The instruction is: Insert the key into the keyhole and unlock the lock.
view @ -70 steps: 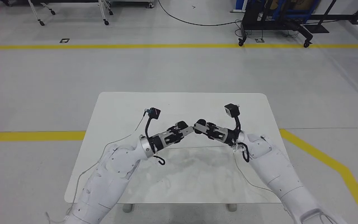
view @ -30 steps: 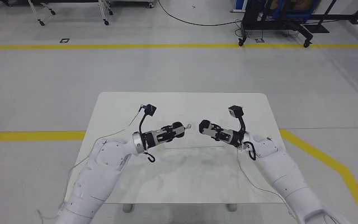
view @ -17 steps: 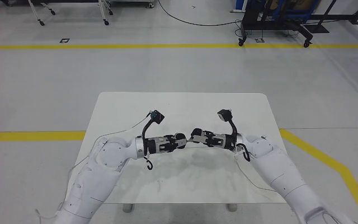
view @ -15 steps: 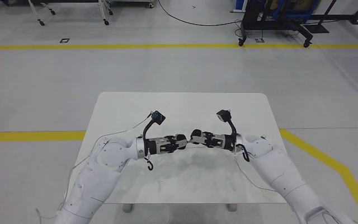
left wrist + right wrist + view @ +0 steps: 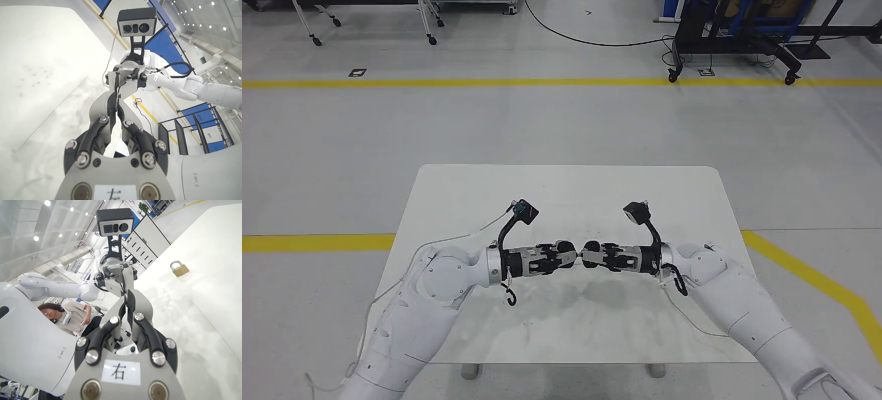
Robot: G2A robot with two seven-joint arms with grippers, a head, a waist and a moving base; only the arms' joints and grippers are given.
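Well, the padlock (image 5: 179,269) is brass-bodied, silver-shackled, lying on the table (image 5: 208,247).

I've got the top cam high up looking down on the bench (image 5: 442,190), and wrist cams close behind left gripper (image 5: 115,98) and right gripper (image 5: 126,297), facing each other, all sharing bench.

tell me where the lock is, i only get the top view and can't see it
observer: the right wrist view shows a brass padlock lying on the white table, apart from both arms.
operator: who has the key
observer: the left wrist view shows the left gripper shut on a small metal key at its fingertips.
operator: and the right gripper
observer: its own wrist view shows the right gripper shut as well, pinching what looks like the same key.
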